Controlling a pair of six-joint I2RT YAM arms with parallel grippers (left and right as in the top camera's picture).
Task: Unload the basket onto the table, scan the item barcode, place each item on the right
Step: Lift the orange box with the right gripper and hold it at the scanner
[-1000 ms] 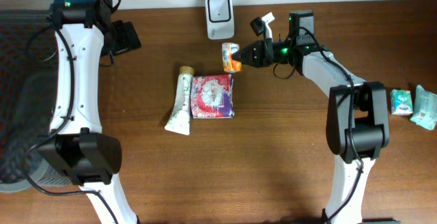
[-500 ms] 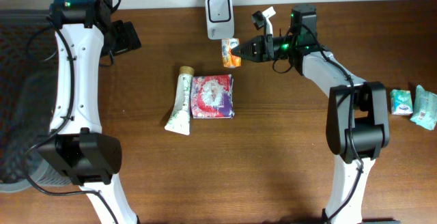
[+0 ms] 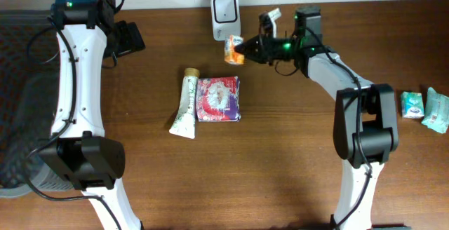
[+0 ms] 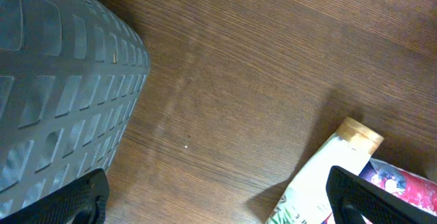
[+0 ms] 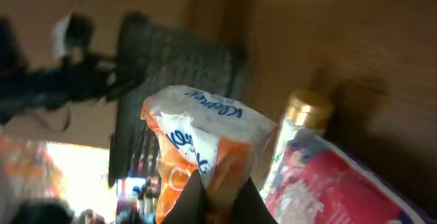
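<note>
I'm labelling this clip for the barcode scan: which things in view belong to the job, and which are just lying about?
In the job:
tissue pack, pinched in the right claw
white scanner, close by the pack

Lying about:
tube
red packet
two teal packets at the right edge
dark basket on the left

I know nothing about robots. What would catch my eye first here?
The right hand pinches a small orange-and-white tissue pack right in front of the white scanner at the back of the table. Mid-table, a cream tube and a red packet lie side by side.
</note>
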